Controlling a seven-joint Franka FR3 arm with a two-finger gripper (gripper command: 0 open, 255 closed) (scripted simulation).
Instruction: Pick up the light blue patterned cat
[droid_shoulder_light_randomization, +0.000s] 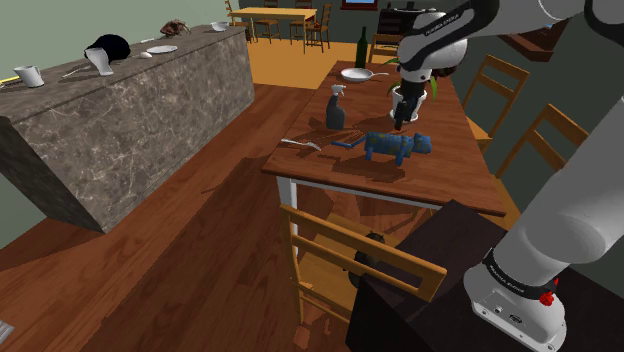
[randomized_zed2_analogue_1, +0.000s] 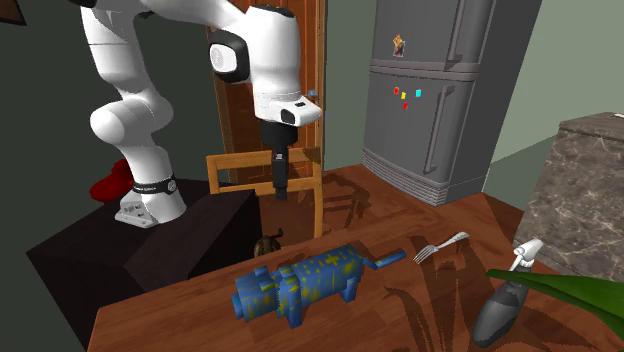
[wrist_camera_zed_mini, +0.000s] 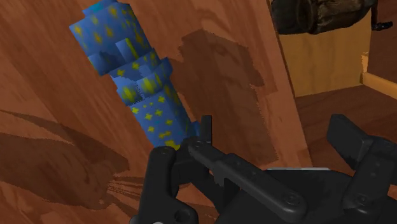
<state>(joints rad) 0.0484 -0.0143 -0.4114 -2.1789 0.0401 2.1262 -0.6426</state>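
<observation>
A wooden chair (droid_shoulder_light_randomization: 350, 245) stands nearest, at the edge of the brown surface (droid_shoulder_light_randomization: 450, 172). The blue cat with yellow marks (droid_shoulder_light_randomization: 390, 146) is on that surface, near its front end. The black end effector (droid_shoulder_light_randomization: 402, 122) hangs in the air above the cat, not touching it. Its fingers are spread, with nothing between them. Farther back are a grey spray bottle (droid_shoulder_light_randomization: 336, 108) and a white dish (droid_shoulder_light_randomization: 356, 74).

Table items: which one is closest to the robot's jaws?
The blue cat with yellow marks, lying just below the jaws. The grey spray bottle and the fork lie farther away.
</observation>
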